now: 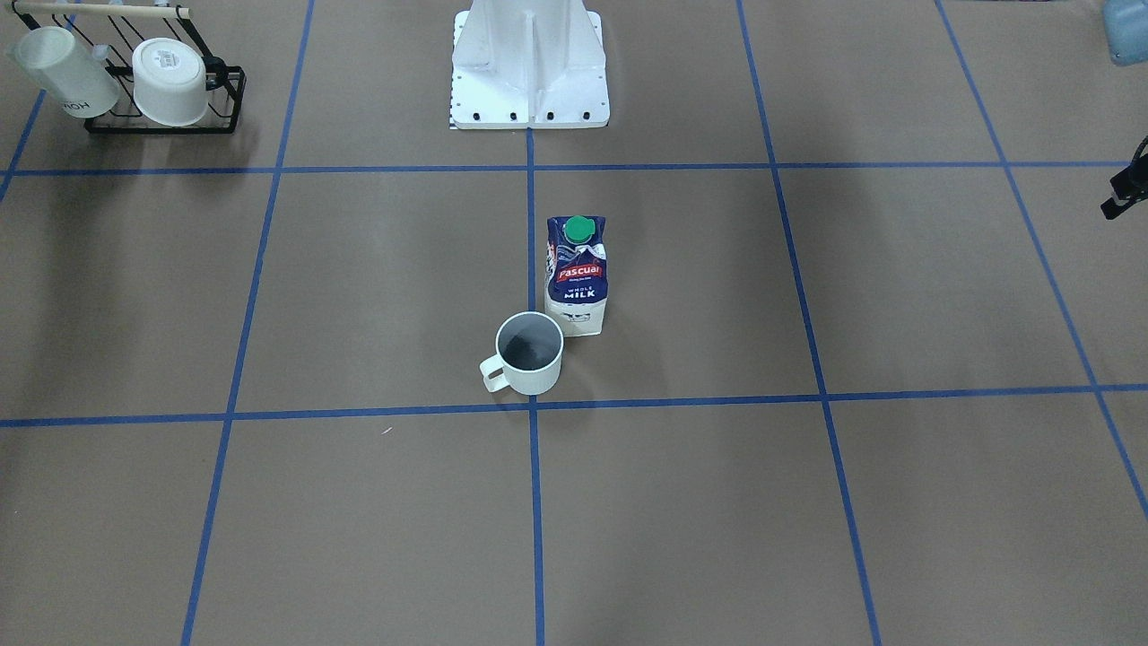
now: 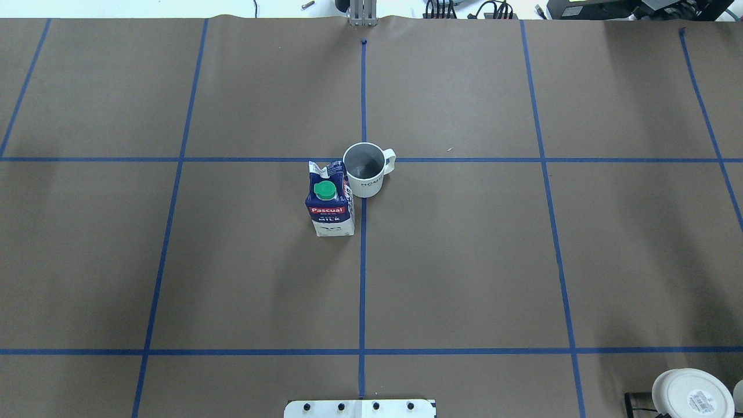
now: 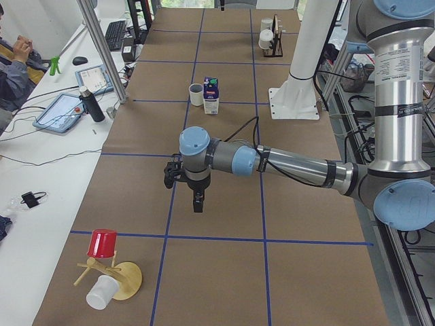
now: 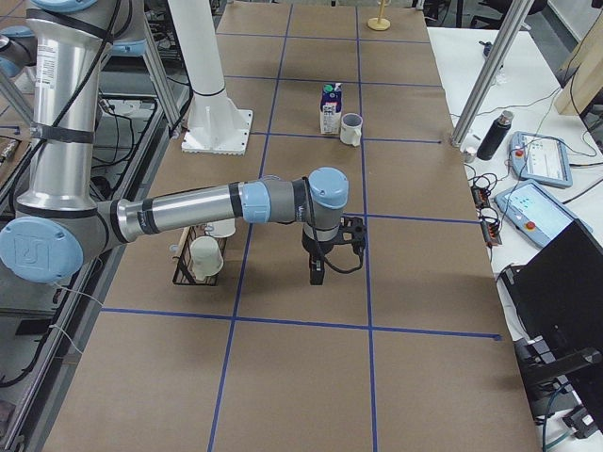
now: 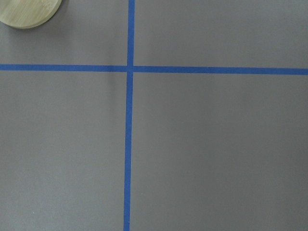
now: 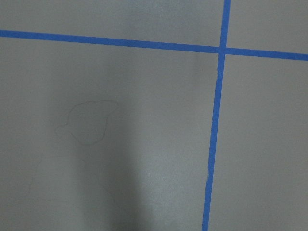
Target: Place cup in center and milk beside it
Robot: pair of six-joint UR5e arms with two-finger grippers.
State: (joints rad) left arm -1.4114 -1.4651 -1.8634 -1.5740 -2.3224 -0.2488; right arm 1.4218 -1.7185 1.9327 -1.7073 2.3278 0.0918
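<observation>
White cup (image 1: 531, 370) beside milk (image 1: 577, 278); left fingers (image 3: 197, 203), right fingers (image 4: 316, 270) too small, state unclear.

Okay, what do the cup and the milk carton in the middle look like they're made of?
The cup looks like glazed ceramic: smooth white wall, thick rim, loop handle; plastic can't be ruled out. The milk carton looks like coated paperboard, with sharp folded edges and printed faces, topped by a green plastic-looking cap.
</observation>
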